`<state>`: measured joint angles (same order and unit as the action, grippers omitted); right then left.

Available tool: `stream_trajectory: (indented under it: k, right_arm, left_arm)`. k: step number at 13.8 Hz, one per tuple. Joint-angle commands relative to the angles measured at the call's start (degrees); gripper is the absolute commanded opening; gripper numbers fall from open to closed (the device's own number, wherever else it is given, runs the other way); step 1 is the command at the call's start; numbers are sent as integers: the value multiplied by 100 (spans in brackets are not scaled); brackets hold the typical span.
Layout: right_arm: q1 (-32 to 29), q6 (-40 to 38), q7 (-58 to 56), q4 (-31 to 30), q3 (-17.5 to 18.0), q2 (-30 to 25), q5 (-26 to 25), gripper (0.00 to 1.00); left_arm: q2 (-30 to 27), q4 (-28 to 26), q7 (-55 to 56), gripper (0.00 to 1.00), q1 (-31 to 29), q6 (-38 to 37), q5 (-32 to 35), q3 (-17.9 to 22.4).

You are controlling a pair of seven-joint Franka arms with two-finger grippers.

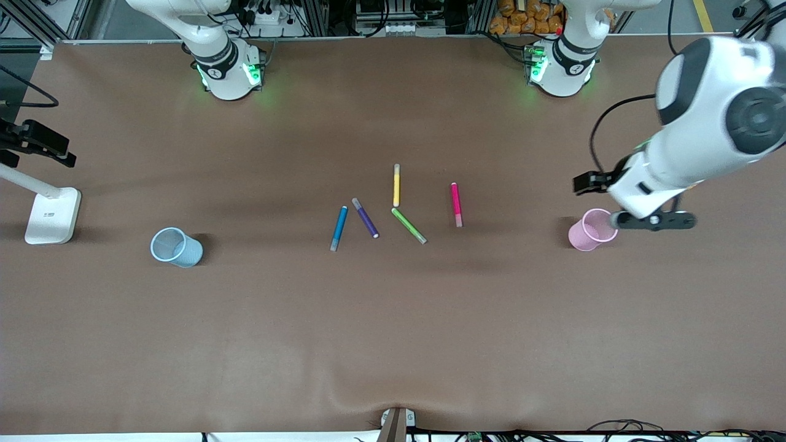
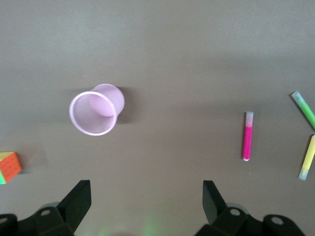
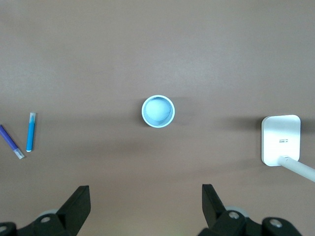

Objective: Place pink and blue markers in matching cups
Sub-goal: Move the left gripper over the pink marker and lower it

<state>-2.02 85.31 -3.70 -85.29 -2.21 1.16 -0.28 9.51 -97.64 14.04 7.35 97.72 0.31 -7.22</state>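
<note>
The pink marker [image 1: 456, 204] lies flat mid-table, and shows in the left wrist view [image 2: 247, 136]. The blue marker [image 1: 339, 228] lies nearer the right arm's end, and shows in the right wrist view [image 3: 30, 132]. The pink cup [image 1: 591, 229] stands upright toward the left arm's end. The blue cup [image 1: 177, 247] stands upright toward the right arm's end. My left gripper [image 1: 654, 221] hangs open and empty in the air beside the pink cup [image 2: 94, 112]. My right gripper [image 3: 146, 201] is open and empty, high over the table near the blue cup [image 3: 158, 111]. It is at the left edge of the front view.
A purple marker [image 1: 365, 217], a green marker [image 1: 409, 225] and a yellow marker [image 1: 396, 185] lie between the pink and blue ones. A white lamp base [image 1: 52, 215] stands at the right arm's end. A coloured cube [image 2: 9, 167] lies near the pink cup.
</note>
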Motion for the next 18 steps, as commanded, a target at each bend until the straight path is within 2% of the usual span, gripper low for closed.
stream_trajectory:
  k: [1,4,8,11,14,18]
  right_arm:
    - [-71,39,1,-23,63,-19,-104,100]
    - [-62,39,1,-23,63,-19,-104,100]
    - [-53,21,1,-23,71,-19,-104,100]
    - [-18,-23,1,-23,71,-28,-104,100]
    - [17,-58,-7,-23,98,-45,-95,100]
    - [105,-233,-8,-6,115,-54,-78,100]
  left_arm:
    - [33,-456,545,100,213,641,-40,-69]
    - [191,-808,767,100,363,1204,-40,-104]
    - [490,-967,1434,100,776,1670,-5,-96]
    - [666,-1344,1917,100,1030,2328,-23,-96]
    - [972,-1398,2497,100,1434,2724,48,-87]
    - [1351,-1389,2516,100,1550,3252,57,-87]
